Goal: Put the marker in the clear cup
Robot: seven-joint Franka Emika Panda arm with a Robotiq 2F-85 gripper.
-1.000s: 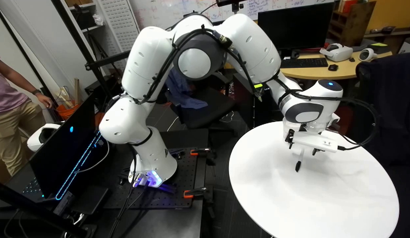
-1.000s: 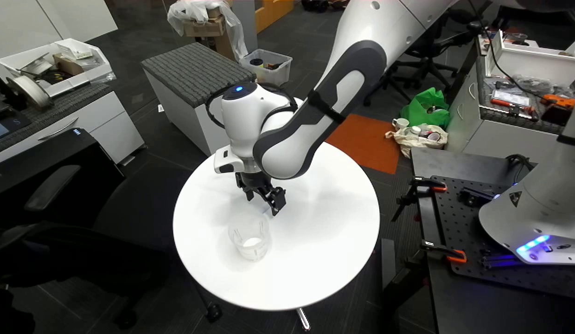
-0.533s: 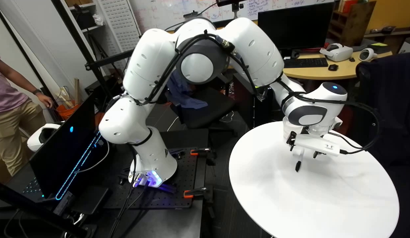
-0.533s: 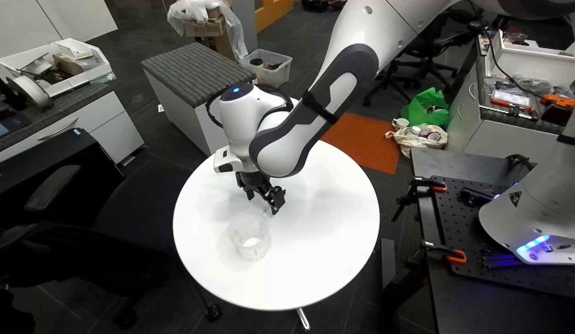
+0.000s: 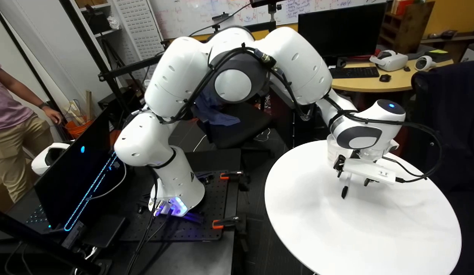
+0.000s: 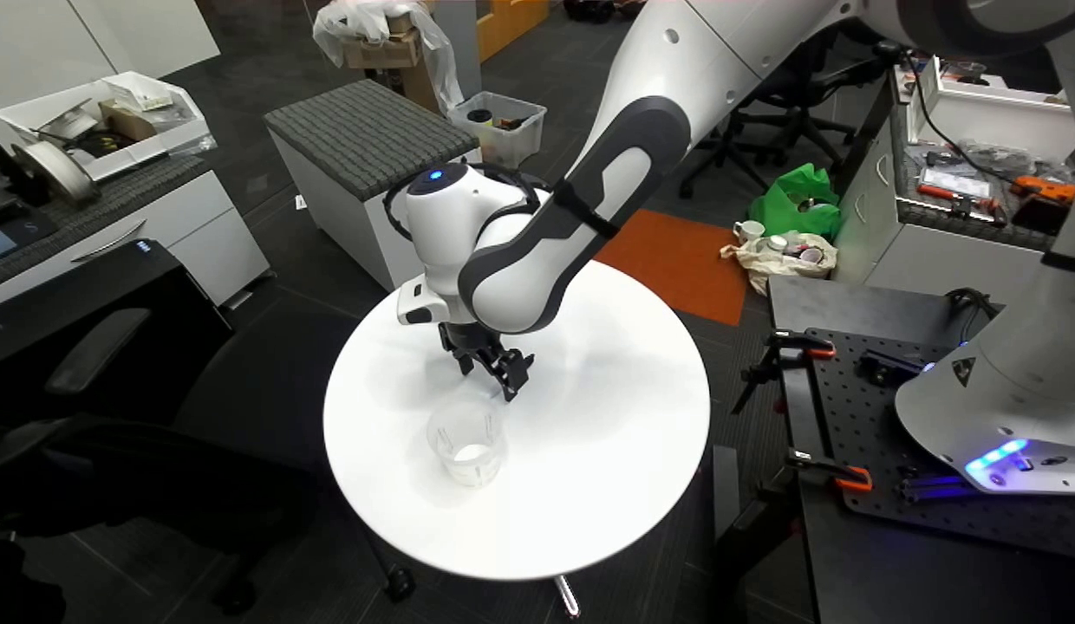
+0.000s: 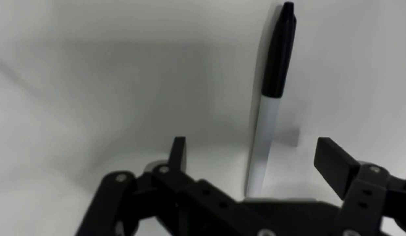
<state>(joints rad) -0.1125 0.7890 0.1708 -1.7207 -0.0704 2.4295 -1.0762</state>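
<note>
White marker [image 7: 270, 105] with black cap [image 7: 279, 55], black claw [image 7: 253, 155], white table [image 6: 607, 451].

Panda arm [image 5: 237, 67] arches in an ext. view, elbow [image 5: 233, 86] high, forearm [image 5: 304, 70] sloping down to wrist [image 5: 365, 131]. Blue light [image 6: 434, 175] lit atop wrist in both ext. views. Robotiq gripper [image 7: 255, 155] points down, fingers [image 7: 334, 167] spread w/ wide gap btwn them in wrist view.

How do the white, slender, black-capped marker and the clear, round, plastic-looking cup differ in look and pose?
The marker is thin, opaque, white and black; the cup is wide and see-through. The marker lies flat; the cup stands upright. Both rest on the round white table.
</note>
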